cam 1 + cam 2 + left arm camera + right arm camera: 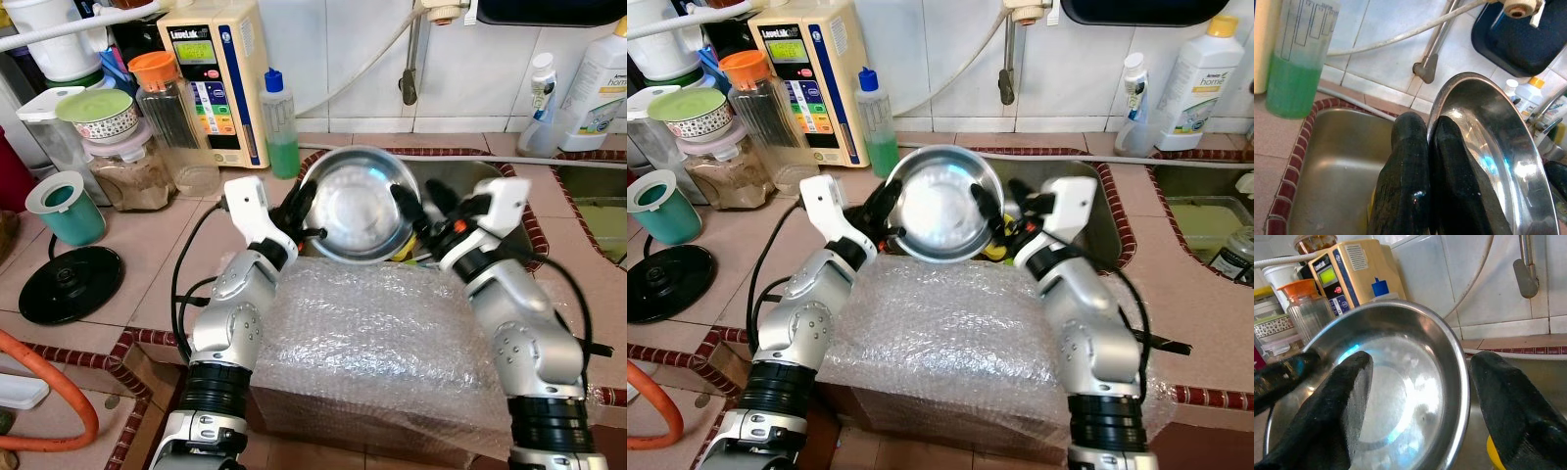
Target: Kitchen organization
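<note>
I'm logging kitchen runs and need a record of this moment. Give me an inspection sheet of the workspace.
Surface: tiled counter with red edging; steel sink behind.
Job's things: steel bowl held tilted over the sink, between both grippers.
Clutter: green bottle, jars, teal cup, kettle base, cleaner bottles, bubble-wrapped box.
Grippers: left gripper pinches the bowl's rim; right gripper straddles the opposite rim, fingers apart.
Cables: black cables along the left arm; orange hose.
Surroundings: white wall tiles, water purifier, tap pipe.
</note>
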### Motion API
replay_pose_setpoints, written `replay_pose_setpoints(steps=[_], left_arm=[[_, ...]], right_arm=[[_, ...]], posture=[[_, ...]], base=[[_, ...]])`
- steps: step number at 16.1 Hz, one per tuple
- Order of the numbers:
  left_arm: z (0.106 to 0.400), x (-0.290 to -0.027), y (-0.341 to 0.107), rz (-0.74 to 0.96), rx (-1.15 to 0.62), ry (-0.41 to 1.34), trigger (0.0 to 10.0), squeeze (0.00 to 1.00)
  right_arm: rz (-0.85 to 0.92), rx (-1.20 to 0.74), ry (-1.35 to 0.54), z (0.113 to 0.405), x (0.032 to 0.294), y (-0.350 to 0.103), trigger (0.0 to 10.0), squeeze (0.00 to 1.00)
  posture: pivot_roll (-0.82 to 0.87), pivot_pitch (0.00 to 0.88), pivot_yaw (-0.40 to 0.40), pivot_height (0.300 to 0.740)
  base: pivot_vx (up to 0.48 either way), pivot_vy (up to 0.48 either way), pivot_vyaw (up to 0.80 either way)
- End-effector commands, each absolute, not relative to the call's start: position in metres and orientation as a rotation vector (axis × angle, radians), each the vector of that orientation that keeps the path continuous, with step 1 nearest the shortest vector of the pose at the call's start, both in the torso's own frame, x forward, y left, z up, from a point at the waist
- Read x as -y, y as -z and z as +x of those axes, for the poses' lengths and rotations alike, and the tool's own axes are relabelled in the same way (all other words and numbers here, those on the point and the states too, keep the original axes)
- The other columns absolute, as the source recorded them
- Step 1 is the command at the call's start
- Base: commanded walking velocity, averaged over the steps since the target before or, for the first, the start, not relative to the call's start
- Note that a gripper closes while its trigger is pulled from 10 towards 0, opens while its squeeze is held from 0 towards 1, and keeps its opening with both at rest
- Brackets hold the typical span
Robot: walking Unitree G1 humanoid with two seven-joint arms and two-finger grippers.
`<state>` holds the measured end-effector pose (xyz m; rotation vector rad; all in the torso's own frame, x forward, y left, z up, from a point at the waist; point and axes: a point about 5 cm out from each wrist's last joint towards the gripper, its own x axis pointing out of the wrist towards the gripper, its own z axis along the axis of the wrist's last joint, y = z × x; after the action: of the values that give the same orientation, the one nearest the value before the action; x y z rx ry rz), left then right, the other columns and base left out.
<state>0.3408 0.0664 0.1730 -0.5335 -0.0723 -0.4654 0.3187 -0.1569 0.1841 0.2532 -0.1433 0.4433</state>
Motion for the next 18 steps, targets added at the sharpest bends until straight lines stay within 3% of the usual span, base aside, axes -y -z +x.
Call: replay_pose_setpoints(steps=[1,8,9,10,11,18], left_arm=[[0.34,-0.065,-0.181,-0.539,0.099,0.484,0.0,0.0],[0.34,-0.065,-0.189,-0.575,0.134,0.522,0.0,0.0],[0.338,-0.062,-0.189,-0.583,0.133,0.537,0.0,0.0],[0.337,-0.058,-0.189,-0.593,0.128,0.558,0.0,0.0],[0.336,-0.057,-0.188,-0.593,0.124,0.567,0.0,0.0],[0.335,-0.055,-0.182,-0.566,0.111,0.584,0.0,0.0]], right_arm=[[0.237,0.132,-0.439,0.319,0.156,-0.179,10.0,1.0],[0.228,0.093,-0.321,0.327,0.166,-0.165,10.0,1.0],[0.265,0.072,-0.325,0.328,0.164,-0.162,10.0,0.0],[0.307,0.056,-0.331,0.33,0.161,-0.159,2.5,0.0],[0.325,0.054,-0.325,0.331,0.16,-0.158,0.0,0.0],[0.355,-0.044,-0.205,0.336,0.17,-0.149,0.0,0.0]], posture=[[-0.07,0.0,0.109,0.74],[-0.07,0.0,0.106,0.74],[-0.07,0.0,0.105,0.74],[-0.07,0.0,0.105,0.74],[-0.07,0.0,0.105,0.74],[-0.08,0.0,0.108,0.74]], base=[[0.0,0.0,0.0],[0.0,0.0,0.0],[0.0,0.0,0.0],[0.0,0.0,0.0],[0.0,0.0,0.0],[0.0,0.0,0.0]])
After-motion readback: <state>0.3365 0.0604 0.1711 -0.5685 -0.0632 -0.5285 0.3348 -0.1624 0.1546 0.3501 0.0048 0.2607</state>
